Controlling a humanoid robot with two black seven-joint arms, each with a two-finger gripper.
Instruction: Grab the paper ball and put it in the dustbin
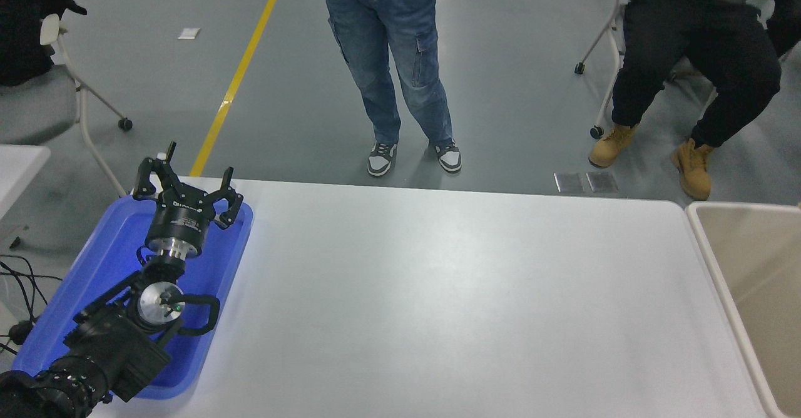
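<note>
The dustbin, with beige inner walls and a white rounded rim, stands at the table's right end, cut off by the picture's right edge. The paper ball is out of view. My right arm and its gripper are out of view too. My left gripper is parked at the lower left over the blue tray, open and empty.
A shallow blue tray lies on the white table at the left under my left arm. A person in jeans stands at the far side. Another person sits at the far right. A chair stands at the far left.
</note>
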